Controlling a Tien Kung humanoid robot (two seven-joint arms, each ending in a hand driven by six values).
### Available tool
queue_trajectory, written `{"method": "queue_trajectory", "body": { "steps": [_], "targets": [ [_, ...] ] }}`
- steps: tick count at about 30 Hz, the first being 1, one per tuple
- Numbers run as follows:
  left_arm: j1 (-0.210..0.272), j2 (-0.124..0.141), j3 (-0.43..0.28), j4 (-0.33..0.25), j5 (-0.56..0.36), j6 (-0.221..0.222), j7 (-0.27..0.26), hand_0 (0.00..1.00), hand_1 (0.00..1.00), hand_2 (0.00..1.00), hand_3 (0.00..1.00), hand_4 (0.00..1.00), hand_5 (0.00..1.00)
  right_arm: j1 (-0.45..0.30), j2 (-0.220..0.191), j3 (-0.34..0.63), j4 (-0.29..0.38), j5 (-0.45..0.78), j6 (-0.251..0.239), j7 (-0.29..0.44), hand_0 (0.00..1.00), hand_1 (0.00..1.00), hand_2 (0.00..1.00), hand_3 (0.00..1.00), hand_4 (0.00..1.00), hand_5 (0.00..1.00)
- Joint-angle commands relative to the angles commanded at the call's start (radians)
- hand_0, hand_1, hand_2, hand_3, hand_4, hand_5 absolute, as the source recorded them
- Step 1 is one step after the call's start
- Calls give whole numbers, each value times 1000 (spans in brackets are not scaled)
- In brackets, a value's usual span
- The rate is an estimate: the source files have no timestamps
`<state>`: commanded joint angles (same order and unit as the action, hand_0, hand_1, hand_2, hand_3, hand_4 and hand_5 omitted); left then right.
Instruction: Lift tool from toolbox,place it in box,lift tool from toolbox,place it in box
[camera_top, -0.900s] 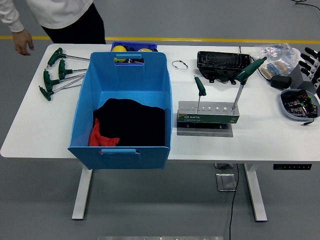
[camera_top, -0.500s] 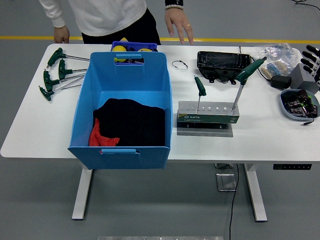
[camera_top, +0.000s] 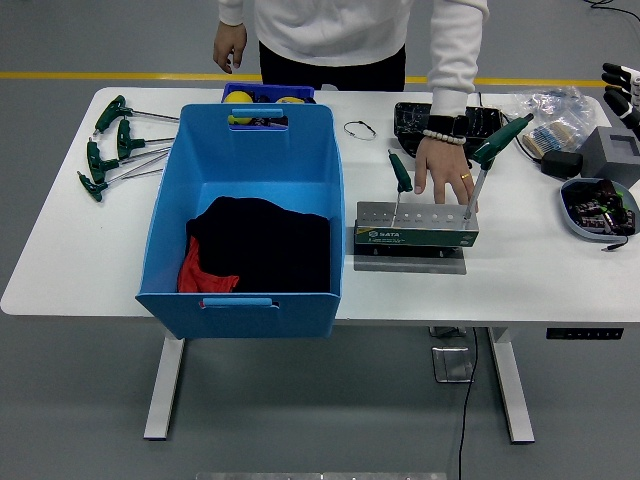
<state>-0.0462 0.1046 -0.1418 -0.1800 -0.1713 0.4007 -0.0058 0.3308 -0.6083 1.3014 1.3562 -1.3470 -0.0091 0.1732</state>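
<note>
The grey tool rack (camera_top: 417, 226) stands on the table right of the blue box (camera_top: 250, 215). Two green-handled tools stand upright in it: a small one (camera_top: 400, 172) on the left and a larger one (camera_top: 502, 140) on the right. A person's hand (camera_top: 441, 170) rests with spread fingers on the rack's far edge, between the two tools. The box holds black and red cloth. My right hand (camera_top: 620, 85) hovers at the far right edge, fingers extended, holding nothing. My left arm is out of view.
Several green T-handle tools (camera_top: 112, 145) lie at the table's left end. A black tray (camera_top: 440, 122), a plastic bag (camera_top: 555, 115), a grey block (camera_top: 612, 152) and a grey bowl of parts (camera_top: 598, 208) crowd the right side. A small blue bin (camera_top: 265, 95) sits behind the box.
The person walked to the right along the far side and laid a hand on the tool rack. My right hand moved up toward the picture's top right corner.
</note>
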Motion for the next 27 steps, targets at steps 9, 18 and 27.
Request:
{"method": "queue_trajectory", "body": {
  "steps": [9,18,27],
  "targets": [
    [-1,1,21,0,-21,-2,-3,549,540,564,698,717,685,131,-95,-164,-17,-350,-48,88,998,947,946,969,998,775],
    [-3,3,-19,0,21,2,5,547,539,562,698,718,686,277,-107,-346,-58,-521,-39,121,998,970,968,995,998,724],
    [-8,2,22,0,-22,0,1,547,537,559,698,718,686,428,-63,-529,-150,-585,-70,203,998,980,976,998,998,548]
  ]
}}
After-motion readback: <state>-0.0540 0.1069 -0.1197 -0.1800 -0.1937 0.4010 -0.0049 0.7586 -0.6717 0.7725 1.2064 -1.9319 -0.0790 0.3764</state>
